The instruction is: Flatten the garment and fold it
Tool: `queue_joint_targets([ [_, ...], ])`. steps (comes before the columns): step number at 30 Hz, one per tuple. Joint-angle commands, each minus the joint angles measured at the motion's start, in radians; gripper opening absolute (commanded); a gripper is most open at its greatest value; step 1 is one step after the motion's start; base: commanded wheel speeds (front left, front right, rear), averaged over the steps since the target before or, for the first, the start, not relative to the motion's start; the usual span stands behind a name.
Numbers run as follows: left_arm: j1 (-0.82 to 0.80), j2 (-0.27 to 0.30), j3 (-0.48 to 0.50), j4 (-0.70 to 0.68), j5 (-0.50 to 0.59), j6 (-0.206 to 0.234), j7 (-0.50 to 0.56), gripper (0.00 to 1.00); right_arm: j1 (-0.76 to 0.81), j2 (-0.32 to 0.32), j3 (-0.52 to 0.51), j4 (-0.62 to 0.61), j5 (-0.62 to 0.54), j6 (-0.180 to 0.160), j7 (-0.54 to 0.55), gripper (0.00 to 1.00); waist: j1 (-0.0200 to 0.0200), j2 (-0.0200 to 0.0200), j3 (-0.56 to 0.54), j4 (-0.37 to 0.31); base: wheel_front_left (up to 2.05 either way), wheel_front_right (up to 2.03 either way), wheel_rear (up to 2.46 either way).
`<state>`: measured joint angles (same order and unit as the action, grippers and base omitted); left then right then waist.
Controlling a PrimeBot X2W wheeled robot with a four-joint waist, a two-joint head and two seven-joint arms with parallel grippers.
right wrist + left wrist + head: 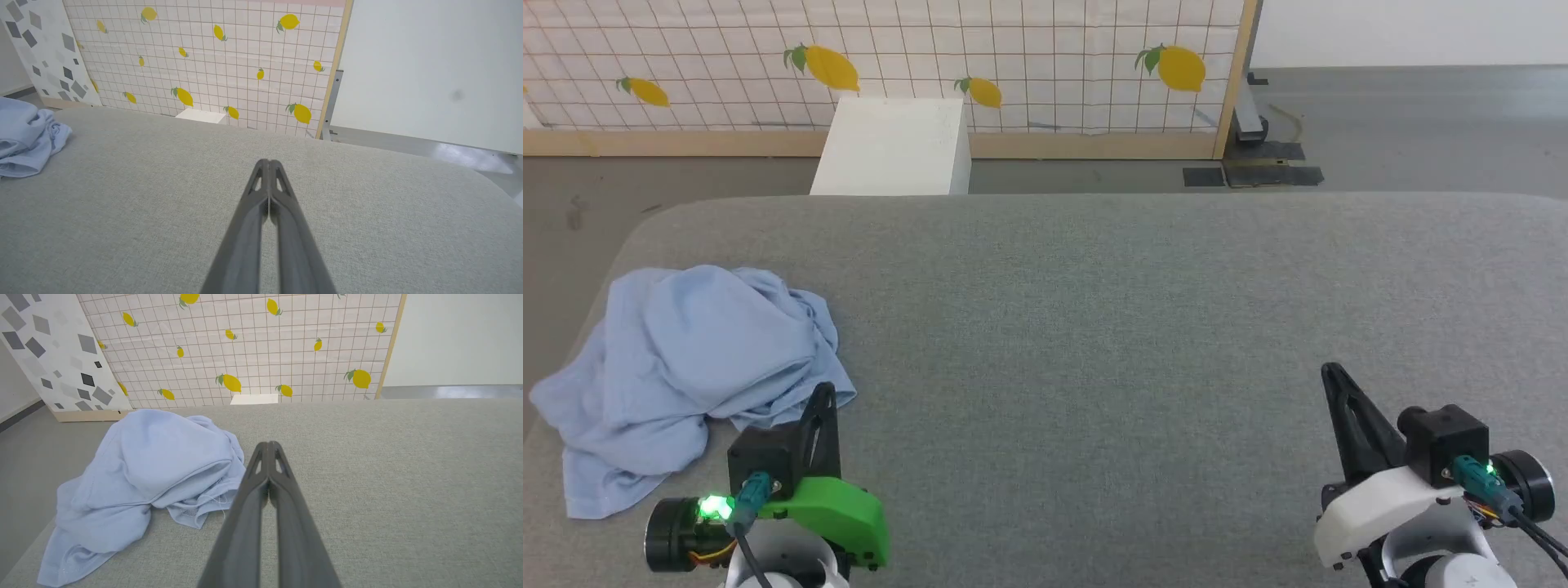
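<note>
Shirt [686,367] lies in a crumpled heap at the near-left corner of the worktop [1094,327], just left of my left gripper [823,392]; fingers together, empty. Right gripper [1331,374] is well apart from it, fingers together too. I judge the left arm should reach first.

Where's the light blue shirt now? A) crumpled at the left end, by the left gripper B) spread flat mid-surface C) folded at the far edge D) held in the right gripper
A: the light blue shirt lies heaped at the left end of the grey surface, beside the left gripper.
</note>
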<state>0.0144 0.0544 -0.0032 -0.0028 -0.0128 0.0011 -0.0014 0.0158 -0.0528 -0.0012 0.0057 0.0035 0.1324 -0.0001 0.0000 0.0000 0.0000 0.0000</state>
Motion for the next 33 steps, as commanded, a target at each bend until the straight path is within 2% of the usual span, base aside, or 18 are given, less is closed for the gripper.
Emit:
queue_joint_targets([
  [1, -0.014, -0.004, 0.003, 0.003, 0.013, -0.001, 0.001, 0.0, -0.016, 0.003, 0.001, -0.006, -0.004, -0.002, 0.0, 0.0, 0.0, 0.0, 0.0, 0.0, 0.0, 0.0, 0.0],
  [23, -0.014, -0.004, 0.003, 0.003, 0.013, -0.001, 0.001, 0.0, -0.016, 0.003, 0.001, -0.006, -0.004, -0.002, 0.0, 0.0, 0.0, 0.0, 0.0, 0.0, 0.0, 0.0, 0.0],
  [24, 0.0, 0.0, 0.0, 0.0, -0.001, 0.0, 0.0, 1.0, 0.0, 0.0, 0.0, 0.0, 0.0, 0.0, 0.0, 1.0, 0.0, 0.0, 0.0, 0.0, 0.0, 0.0, 0.0],
  [33, 0.004, 0.0, -0.004, -0.007, -0.009, -0.001, -0.011, 1.0, 0.0, 0.0, -0.008, 0.005, 0.011, 0.0, -0.011, 1.0, 0.0, 0.0, 0.001, 0.0, 0.0, 0.0, 0.0],
])
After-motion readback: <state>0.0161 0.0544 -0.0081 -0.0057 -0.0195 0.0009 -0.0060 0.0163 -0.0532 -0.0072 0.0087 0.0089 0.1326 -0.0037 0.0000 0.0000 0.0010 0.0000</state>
